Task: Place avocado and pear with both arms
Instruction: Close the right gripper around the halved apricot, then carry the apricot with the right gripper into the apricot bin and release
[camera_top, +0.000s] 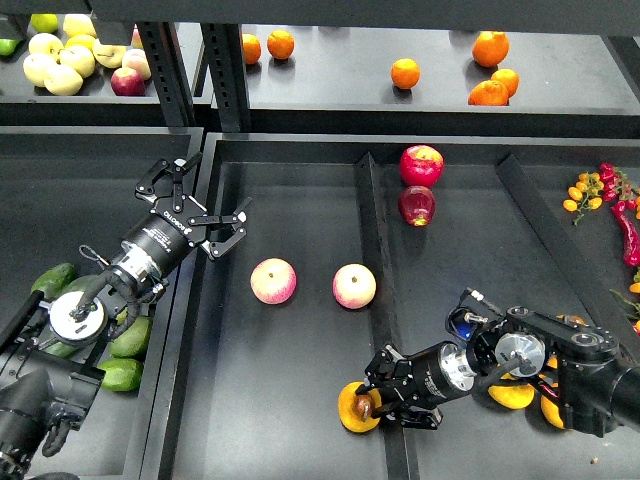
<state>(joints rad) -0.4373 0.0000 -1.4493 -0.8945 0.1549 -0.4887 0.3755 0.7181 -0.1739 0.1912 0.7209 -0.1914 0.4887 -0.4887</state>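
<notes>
My right end effector (372, 408) sits low in the middle tray (290, 330), its fingers closed around the pear (352, 410), the orange-yellow fruit with the round brown pit turned toward me; the pear appears to rest on or just above the tray floor near the front edge, beside the divider (380, 300); whether it already bears its own weight I cannot tell. My left end effector (215, 225) hangs over the left rim of the same tray with its fingers spread wide and nothing between them; I see no bright green avocado in it, and the only green fruits near that arm are the darker avocados (125, 355) in the left bin, partly hidden under my forearm; which of them, if any, is the task's avocado I cannot say from here.

I judge the step in hand to be setting the pear down; to do it well I should lower until the fruit is fully seated on the tray before parting the fingers, since a round fruit will roll if dropped even slightly; I should open slowly and evenly so neither finger nudges it sideways, then withdraw back along my approach line, not across the pear. The two blushed apples (273, 281) (354, 286) lie well apart from the pear, so they are no hindrance; the divider beside my wrist is the thing to avoid clipping on the way out. My left arm should hold clear of the tray centre meanwhile.
</notes>
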